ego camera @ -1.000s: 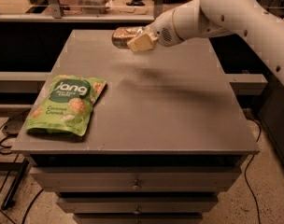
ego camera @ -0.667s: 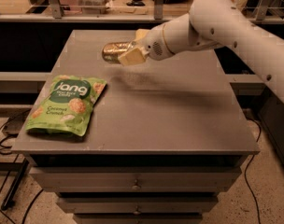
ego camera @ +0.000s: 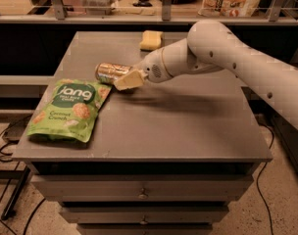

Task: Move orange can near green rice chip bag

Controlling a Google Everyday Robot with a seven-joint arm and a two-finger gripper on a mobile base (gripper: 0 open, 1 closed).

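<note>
The orange can lies on its side at my gripper, a shiny copper cylinder resting on the grey table. The gripper is opening to let go of the can, with one pale finger across its right end. The can rests just behind the top right corner of the green rice chip bag, which lies flat at the table's front left with its white "jang" lettering facing up. My white arm reaches in from the right.
A pale yellow sponge block sits at the back middle of the table. Drawers are below the table's front edge. A shelf with goods runs along the back. Cables lie on the floor at the left.
My gripper has carried the can from the back of the table leftward and toward the front, and lower, to the bag's top right corner. The sponge block has come into view behind the arm.
</note>
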